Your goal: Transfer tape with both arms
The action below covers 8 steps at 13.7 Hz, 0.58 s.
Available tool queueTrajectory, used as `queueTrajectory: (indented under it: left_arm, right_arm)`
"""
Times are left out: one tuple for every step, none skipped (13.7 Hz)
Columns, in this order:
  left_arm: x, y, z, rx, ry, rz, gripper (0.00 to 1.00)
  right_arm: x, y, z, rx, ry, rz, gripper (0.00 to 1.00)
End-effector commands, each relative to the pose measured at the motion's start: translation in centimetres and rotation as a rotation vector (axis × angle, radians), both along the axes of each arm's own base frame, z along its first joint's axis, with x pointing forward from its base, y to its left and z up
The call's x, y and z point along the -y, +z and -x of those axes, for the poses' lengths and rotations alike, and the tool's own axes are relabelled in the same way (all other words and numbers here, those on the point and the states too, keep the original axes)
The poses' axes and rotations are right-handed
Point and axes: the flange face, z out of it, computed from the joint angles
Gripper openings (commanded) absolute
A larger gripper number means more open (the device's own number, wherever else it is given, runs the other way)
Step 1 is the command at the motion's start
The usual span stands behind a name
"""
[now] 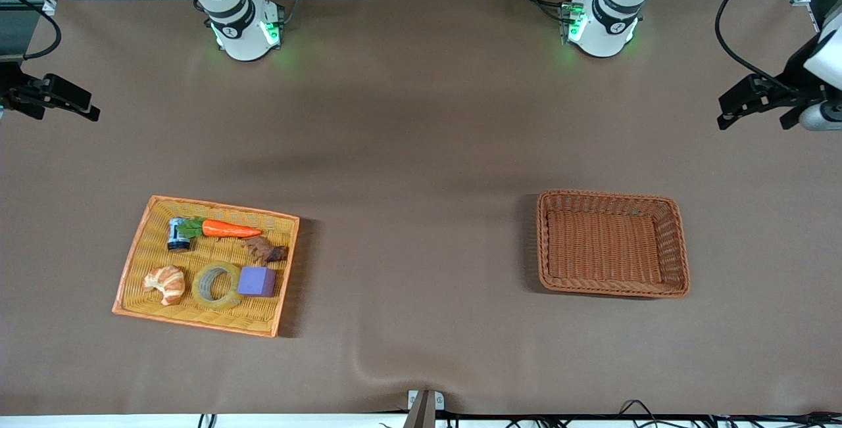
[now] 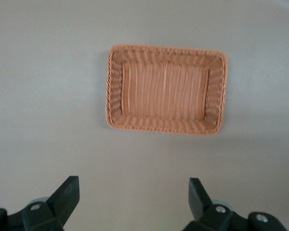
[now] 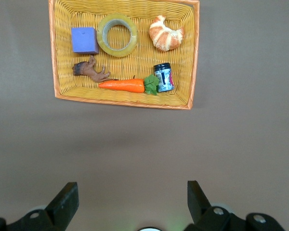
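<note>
The tape (image 1: 198,285), a translucent yellowish ring with a grey core, lies flat in a yellow woven tray (image 1: 197,315) toward the right arm's end of the table, between a croissant (image 1: 166,283) and a purple cube (image 1: 256,281). It also shows in the right wrist view (image 3: 100,34). My right gripper (image 3: 133,195) is open and empty, high over bare table beside the tray (image 3: 125,98); it shows at the front view's edge (image 1: 49,102). My left gripper (image 2: 134,192) is open and empty, high over bare table beside the brown basket (image 2: 114,91); it shows at the front view's other edge (image 1: 755,112).
The tray also holds a carrot (image 1: 227,229), a small can (image 1: 177,234) and a brown figure (image 1: 266,250). The brown wicker basket (image 1: 612,288) stands toward the left arm's end. A brown cloth covers the table, with a small wrinkle (image 1: 362,365) near the front edge.
</note>
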Motion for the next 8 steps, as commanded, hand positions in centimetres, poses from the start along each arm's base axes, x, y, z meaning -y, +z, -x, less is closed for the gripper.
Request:
queueTrajectory:
  left_arm:
    - [-0.19, 0.39, 0.45, -0.044, -0.015, -0.005, 1.0]
    - [-0.25, 0.32, 0.63, -0.06, -0.015, -0.009, 1.0]
    - [-0.31, 0.43, 0.75, -0.067, -0.014, -0.014, 1.0]
    - [-0.55, 1.02, 0.82, -0.064, -0.008, -0.019, 1.0]
    - [-0.8, 1.26, 0.81, -0.062, -0.003, -0.019, 1.0]
    - [-0.95, 1.27, 0.85, -0.062, -0.004, -0.017, 1.0]
    - [-0.93, 1.05, 0.98, -0.07, -0.006, -0.016, 1.0]
    - [-0.75, 1.06, 1.04, -0.07, 0.001, -0.015, 1.0]
  right_arm:
    - [-0.49, 1.25, 0.52, 0.018, 0.033, 0.027, 1.0]
    - [-0.4, 1.28, 0.49, 0.02, 0.037, 0.048, 1.0]
    - [-0.61, 1.14, 0.48, 0.016, 0.043, 0.051, 1.0]
    - [-0.7, 1.2, 0.54, 0.016, 0.044, 0.051, 1.0]
    - [-0.7, 1.27, 0.54, 0.018, 0.044, 0.051, 1.0]
    - [-0.78, 1.27, 0.53, 0.018, 0.046, 0.051, 1.0]
    - [-0.7, 1.19, 0.56, 0.015, 0.046, 0.051, 1.0]
    - [-0.68, 1.19, 0.56, 0.015, 0.052, 0.052, 1.0]
